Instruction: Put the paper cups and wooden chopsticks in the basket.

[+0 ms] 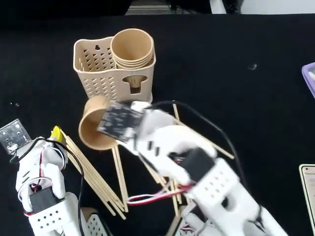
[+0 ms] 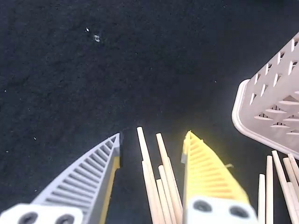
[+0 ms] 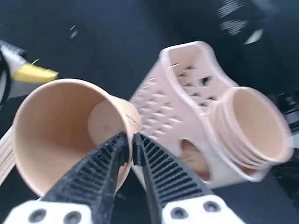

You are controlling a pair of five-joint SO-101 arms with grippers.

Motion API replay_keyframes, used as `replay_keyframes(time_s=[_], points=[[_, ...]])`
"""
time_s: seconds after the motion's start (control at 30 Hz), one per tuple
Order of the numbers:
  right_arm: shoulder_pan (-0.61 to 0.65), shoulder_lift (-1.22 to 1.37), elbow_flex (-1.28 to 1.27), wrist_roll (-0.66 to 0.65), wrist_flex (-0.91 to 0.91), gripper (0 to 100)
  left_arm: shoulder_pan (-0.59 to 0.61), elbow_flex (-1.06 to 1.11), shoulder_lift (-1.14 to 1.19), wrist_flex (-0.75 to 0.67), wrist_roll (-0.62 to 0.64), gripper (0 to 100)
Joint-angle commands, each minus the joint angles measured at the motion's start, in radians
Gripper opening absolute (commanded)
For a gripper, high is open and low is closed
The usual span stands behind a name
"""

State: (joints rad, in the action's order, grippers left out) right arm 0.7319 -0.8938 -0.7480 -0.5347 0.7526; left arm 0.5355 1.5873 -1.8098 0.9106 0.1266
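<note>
**Black cloth below me, a pale room beyond**

I work over a table [image 1: 236, 59] covered in matte black cloth, with a few pale specks [image 1: 252, 66] scattered on it. Past its far edge I see a bright white patch [image 1: 275, 6] and a grey strip [image 1: 147, 7] of the room. At the right edge of the high view sit a purple object [image 1: 310, 78] and a white card [image 1: 309, 189].

The black table [image 1: 221, 49] bears the basket [image 1: 96, 81] and scattered chopsticks [image 1: 91, 170].

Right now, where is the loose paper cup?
In the high view, the loose paper cup is tipped sideways just in front of the basket, its wall pinched by the right gripper.
</note>
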Motion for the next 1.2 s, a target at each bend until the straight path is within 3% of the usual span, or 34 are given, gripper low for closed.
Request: replay_keyframes(time_s=[0.0,0.2,0.43,0.73,0.97,1.17], points=[[-0.072,-0.174,0.021,0.011,0.032,1.1,-0.001,-0.008,-0.011,-0.012,0.009,22],[-0.173,-0.226,0.191,0.199,0.041,1.1,-0.001,-0.008,-0.011,-0.012,0.009,22],[-0.262,-0.024,0.499,0.384,0.041,1.1,-0.001,-0.008,-0.011,-0.012,0.009,22],[-0.376,0.387,0.843,0.476,0.120,1.1,0.001,-0.008,-0.011,-0.012,0.009,22],[-0.381,0.621,1.093,0.489,0.330,1.1,0.001,-0.008,-0.011,-0.012,0.009,22],[-0.379,0.745,1.204,0.493,0.382,1.1,0.001,-0.008,-0.011,-0.012,0.009,22]])
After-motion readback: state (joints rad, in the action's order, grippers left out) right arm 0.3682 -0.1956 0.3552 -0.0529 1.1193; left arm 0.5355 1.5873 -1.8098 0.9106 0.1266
